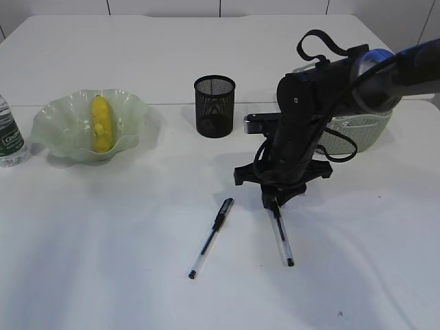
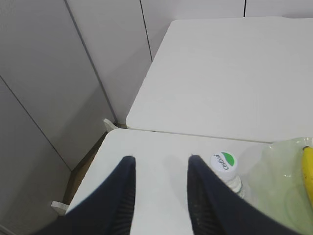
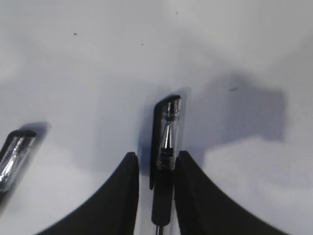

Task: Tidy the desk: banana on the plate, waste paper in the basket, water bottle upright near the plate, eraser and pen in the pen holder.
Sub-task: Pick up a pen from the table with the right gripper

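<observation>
Jaws around a pen [image 3: 164, 161] on the desk [image 1: 103, 227], right gripper [image 3: 156, 171] (left gripper [image 2: 159, 196] unclenched, empty)

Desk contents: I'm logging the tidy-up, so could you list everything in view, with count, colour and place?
desk: one, white, under everything
plate: one, pale green, left
banana: one, yellow, on the plate
bottle: one, clear with green label, upright at far left edge
pen holder: one, black mesh, centre back
basket: one, sage green, right, behind the arm
pens: two, clear with black grips, front centre; one lies free
right gripper: black, jaws around the other pen
left gripper: black, open, empty, above the desk's left edge near the bottle
</observation>
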